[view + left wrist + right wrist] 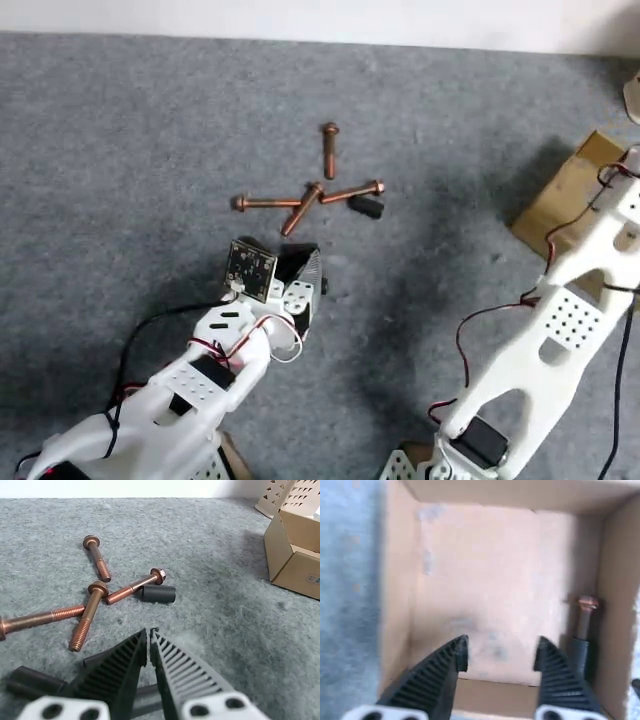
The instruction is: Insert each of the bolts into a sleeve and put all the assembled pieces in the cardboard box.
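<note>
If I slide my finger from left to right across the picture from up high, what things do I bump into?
The bolt lying flat → the slanted bolt → the upright bolt → the black sleeve → the cardboard box.

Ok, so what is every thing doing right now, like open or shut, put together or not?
Left gripper: shut, holding nothing.
Right gripper: open, holding nothing.
Brown cardboard box: open on top, one assembled piece inside.
Copper bolt in a black sleeve: put together, inside the box.
Four loose copper bolts: lying flat, no sleeves on.
Short black sleeve: on its side, no bolt in it.
</note>
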